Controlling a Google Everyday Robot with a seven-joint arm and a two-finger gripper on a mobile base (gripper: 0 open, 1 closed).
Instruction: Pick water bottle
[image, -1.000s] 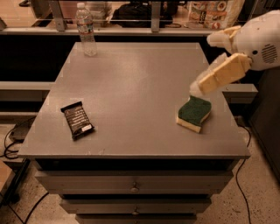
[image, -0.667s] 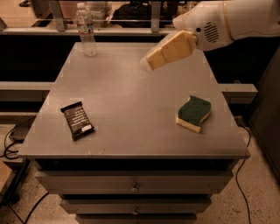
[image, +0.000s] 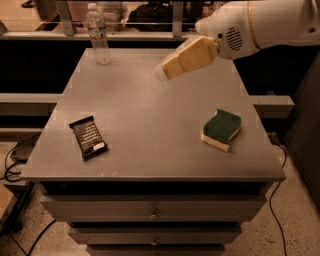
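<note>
The water bottle (image: 98, 34) is a small clear plastic bottle with a white cap and a pale label band. It stands upright at the far left corner of the grey table (image: 150, 125). My gripper (image: 167, 71) has tan fingers on a white arm that comes in from the upper right. It hangs above the far middle of the table, to the right of the bottle and well apart from it.
A dark snack bar wrapper (image: 88, 137) lies at the front left. A green and yellow sponge (image: 222, 129) lies at the right. Drawers sit under the table top. Cables run on the floor at both sides. A rail and clutter stand behind the table.
My arm has swung left and away from the sponge, across the far half of the table towards the bottle. The bottle, wrapper and sponge have not moved.
</note>
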